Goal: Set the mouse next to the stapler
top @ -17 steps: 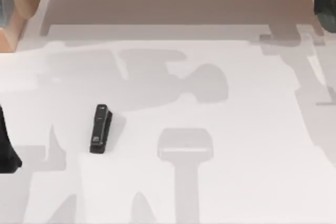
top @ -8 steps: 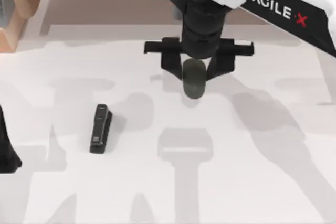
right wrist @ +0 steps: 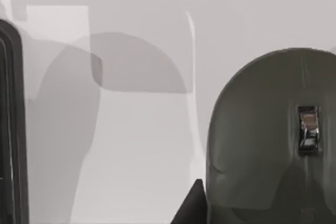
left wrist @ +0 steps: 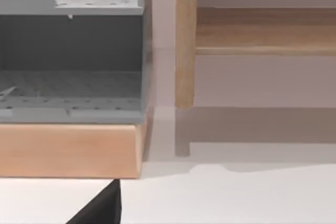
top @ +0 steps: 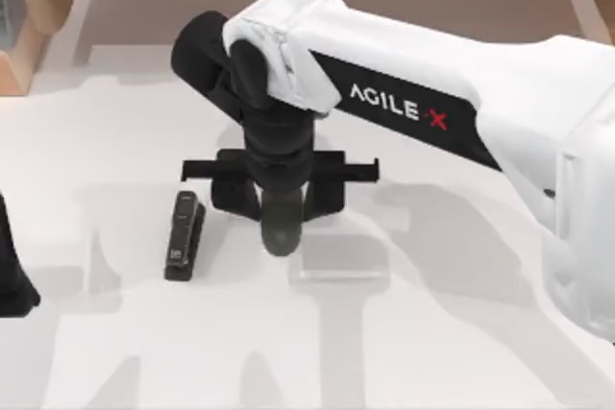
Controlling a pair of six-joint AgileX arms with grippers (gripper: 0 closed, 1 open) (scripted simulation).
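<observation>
The mouse hangs clamped in the right tool, just beside the stapler on the surface, seemingly carried in for placing. The left tool sits parked far left, its state untellable. From the right wrist, the mouse sits over bare surface.

The dark grey oval mouse hung near the slim black stapler, to its right.
</observation>
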